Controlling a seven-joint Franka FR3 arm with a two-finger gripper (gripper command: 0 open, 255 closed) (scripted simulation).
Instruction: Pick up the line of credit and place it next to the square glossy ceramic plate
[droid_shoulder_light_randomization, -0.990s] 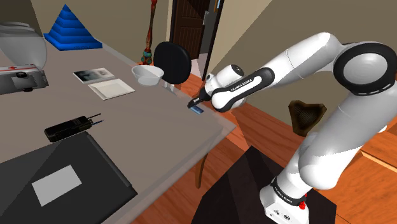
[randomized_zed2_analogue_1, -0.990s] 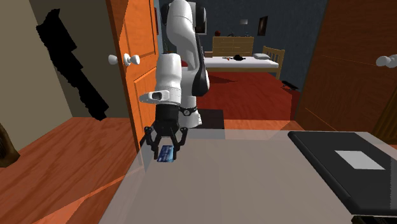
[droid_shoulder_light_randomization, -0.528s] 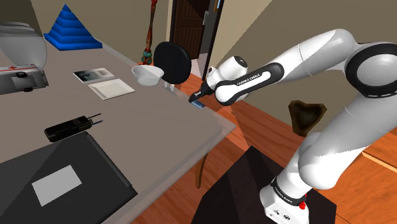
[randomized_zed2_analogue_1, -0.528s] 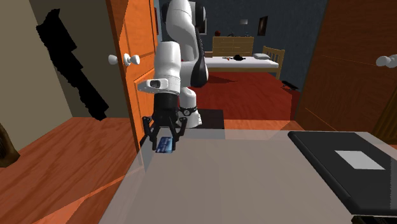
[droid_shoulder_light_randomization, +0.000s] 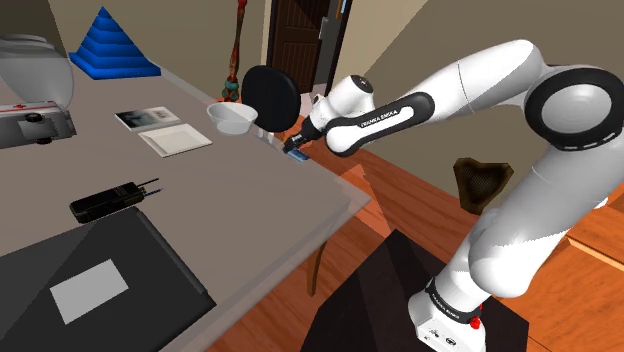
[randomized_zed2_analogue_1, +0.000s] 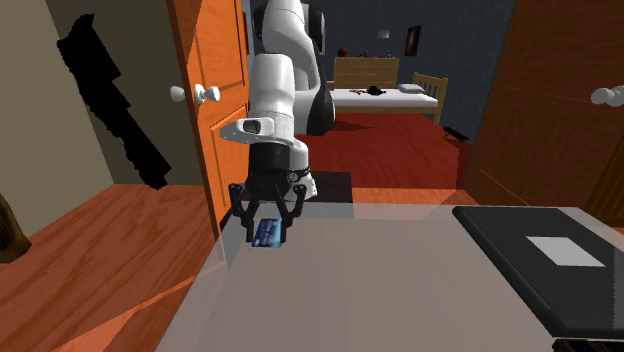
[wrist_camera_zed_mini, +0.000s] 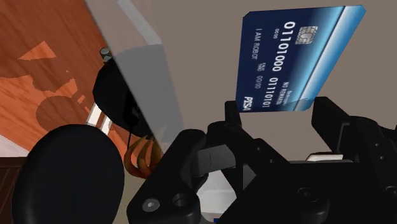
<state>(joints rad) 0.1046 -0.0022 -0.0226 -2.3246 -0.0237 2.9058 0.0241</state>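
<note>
The wrist view shows the card (wrist_camera_zed_mini: 292, 57) face on: blue, with white digits and a chip, its lower edge pinched between the fingers of the gripper (wrist_camera_zed_mini: 278, 108). The shoulder view shows the square plate (droid_shoulder_light_randomization: 175, 138) on the table (droid_shoulder_light_randomization: 250, 205) with a white bowl (droid_shoulder_light_randomization: 232, 119) just beside it, and the card held over the table's edge, apart from both.

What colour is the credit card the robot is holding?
The credit card is dark blue with a lighter blue band and white lettering; clearest in the wrist view.
</note>
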